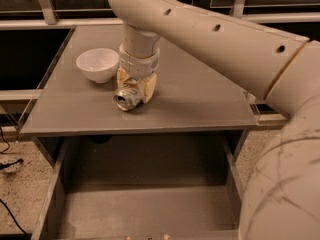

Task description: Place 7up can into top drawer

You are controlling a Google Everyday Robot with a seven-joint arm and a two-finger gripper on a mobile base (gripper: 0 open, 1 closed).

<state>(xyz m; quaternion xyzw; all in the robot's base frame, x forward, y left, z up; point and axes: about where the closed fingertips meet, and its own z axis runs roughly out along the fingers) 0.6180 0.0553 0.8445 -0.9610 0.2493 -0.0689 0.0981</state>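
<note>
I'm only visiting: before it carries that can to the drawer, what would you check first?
1. Gripper down at the 7up can, which lies on its side on the tabletop: ok.
2. Firm hold on the can: cannot tell.
3. Top drawer pulled open below the table's front edge: ok.
4. White bowl standing apart, left of the can: ok.
5. Can lifted off the table: not yet.
</note>
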